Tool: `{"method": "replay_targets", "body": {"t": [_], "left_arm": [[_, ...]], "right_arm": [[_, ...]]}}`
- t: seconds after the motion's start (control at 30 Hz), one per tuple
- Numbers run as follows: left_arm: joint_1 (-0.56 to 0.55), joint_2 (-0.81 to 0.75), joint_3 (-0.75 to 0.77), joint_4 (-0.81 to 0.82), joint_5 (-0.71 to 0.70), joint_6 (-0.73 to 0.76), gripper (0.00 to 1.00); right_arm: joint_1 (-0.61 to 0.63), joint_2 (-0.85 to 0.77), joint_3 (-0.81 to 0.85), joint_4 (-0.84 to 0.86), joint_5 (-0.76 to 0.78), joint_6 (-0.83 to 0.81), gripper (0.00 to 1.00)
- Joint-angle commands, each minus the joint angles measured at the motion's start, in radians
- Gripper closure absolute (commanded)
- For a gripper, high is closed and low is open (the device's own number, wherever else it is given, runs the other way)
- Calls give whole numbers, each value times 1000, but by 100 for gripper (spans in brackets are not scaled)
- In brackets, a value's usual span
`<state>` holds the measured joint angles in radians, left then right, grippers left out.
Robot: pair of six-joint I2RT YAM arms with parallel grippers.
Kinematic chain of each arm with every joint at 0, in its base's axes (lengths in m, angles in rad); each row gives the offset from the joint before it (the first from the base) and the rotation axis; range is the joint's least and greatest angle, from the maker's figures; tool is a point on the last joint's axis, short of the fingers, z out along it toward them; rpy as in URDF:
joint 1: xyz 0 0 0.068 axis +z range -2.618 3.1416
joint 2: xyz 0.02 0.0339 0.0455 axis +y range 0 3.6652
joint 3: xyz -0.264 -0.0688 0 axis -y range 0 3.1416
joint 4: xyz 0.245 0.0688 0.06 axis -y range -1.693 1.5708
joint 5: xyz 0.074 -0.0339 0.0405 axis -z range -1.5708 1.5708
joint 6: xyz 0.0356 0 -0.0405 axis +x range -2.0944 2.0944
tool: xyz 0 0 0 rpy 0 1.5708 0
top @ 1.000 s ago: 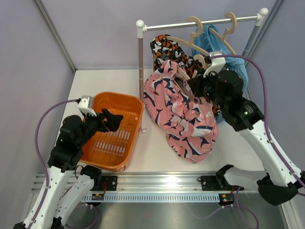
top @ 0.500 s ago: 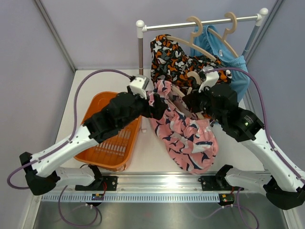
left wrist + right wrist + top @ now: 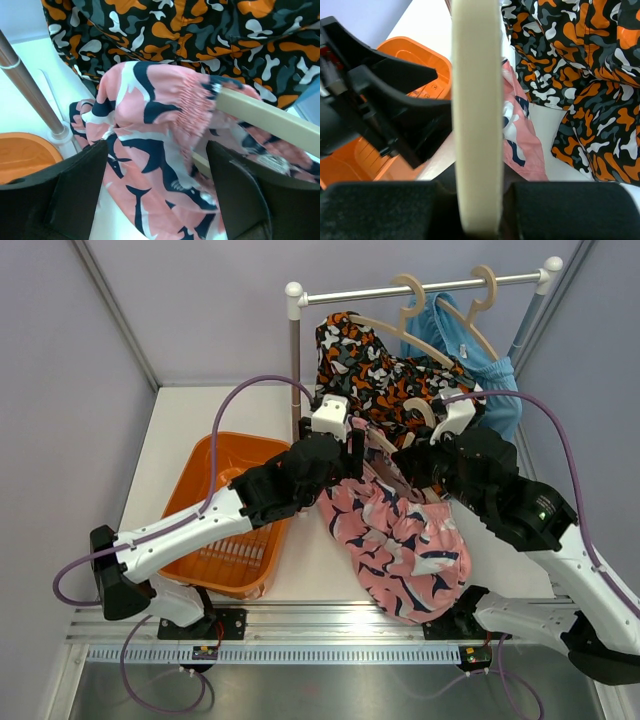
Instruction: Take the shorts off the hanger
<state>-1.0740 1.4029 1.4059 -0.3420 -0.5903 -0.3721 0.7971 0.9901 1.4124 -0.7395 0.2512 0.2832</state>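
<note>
Pink shorts (image 3: 400, 545) drape the hanger (image 3: 475, 115); right fingers (image 3: 570, 210) seemingly clamp it.

No legible text anywhere.

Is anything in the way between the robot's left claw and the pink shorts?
No, nothing visible. The left gripper is open right in front of the pink shorts, which hang on the cream hanger held by the right gripper.

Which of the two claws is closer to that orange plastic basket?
Left. The left gripper hovers just past the right rim of the orange plastic basket, over the pink patterned shorts; the right gripper is farther right, clamped on the cream hanger.
</note>
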Motion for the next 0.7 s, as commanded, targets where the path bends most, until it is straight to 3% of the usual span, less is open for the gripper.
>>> {"method": "replay_targets", "body": {"t": [0.0,0.07,0.1,0.17,0.2,0.3,0.67], "left_arm": [[-1,31,45,55,-86,-1,30],[-1,41,41,63,-89,2,41],[-1,42,38,73,-88,5,53],[0,48,41,80,-83,19,65],[2,50,47,81,-86,25,80],[16,53,57,83,-101,39,100],[146,84,94,110,-80,67,100]], "right_arm": [[17,-31,51,5,26,28,100],[17,-41,54,-3,26,31,100],[19,-44,56,-8,25,31,100],[19,-47,62,-26,25,34,100],[21,-50,62,-31,23,36,100],[21,-70,54,-44,11,43,100],[25,-145,49,-179,-102,67,100]]}}
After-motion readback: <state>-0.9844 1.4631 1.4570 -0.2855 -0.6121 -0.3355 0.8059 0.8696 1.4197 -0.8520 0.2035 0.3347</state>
